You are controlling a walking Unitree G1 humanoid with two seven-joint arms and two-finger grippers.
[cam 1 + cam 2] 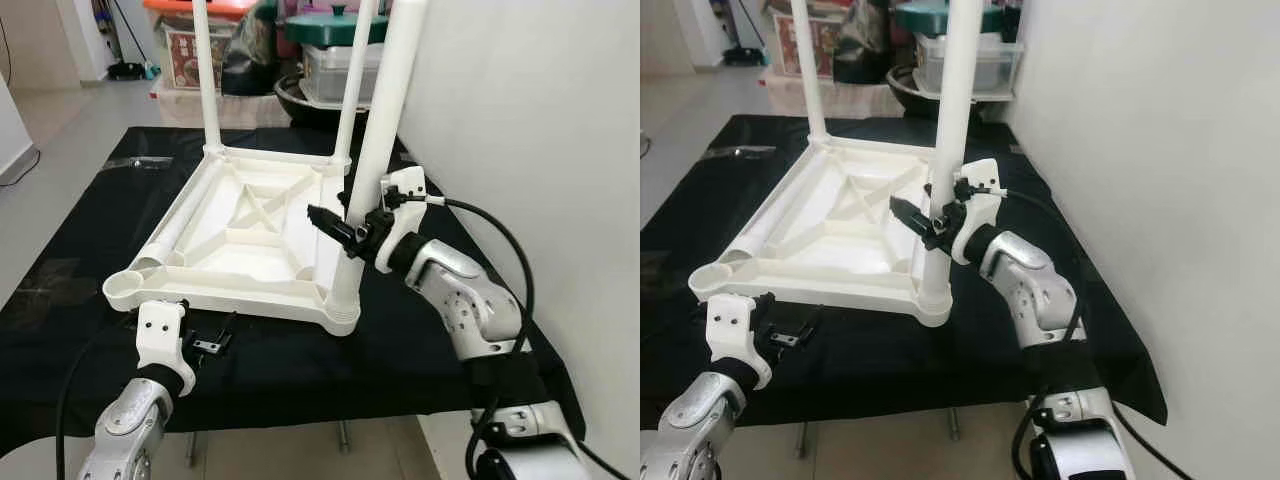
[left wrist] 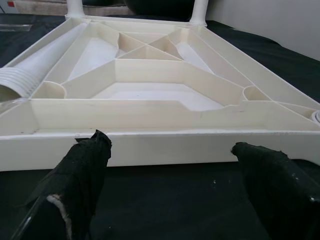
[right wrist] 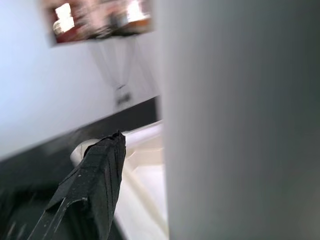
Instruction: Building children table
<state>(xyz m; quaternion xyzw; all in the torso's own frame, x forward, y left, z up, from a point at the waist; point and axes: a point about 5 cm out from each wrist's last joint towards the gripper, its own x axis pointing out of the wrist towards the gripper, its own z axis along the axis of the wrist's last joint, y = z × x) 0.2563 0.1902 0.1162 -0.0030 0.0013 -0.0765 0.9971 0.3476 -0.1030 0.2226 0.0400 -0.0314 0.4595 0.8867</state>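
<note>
Left eye view shows the right gripper (image 1: 340, 232) open beside the near-corner table leg (image 1: 372, 160) of the upturned white tabletop (image 1: 240, 240) on the counter (image 1: 420, 350); with the left gripper (image 1: 205, 340) splayed apart off its near edge, a sideways twist could skid the tabletop.

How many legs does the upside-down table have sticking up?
3. One at the far left corner, one at the far right corner, and one at the near right corner, where the right gripper is. A fourth lies loose inside the table.

A plain white wall (image 1: 540, 110) rises on the right, pale floor tiles (image 1: 75, 125) lie left, and storage boxes (image 1: 335, 65) stack behind
</note>
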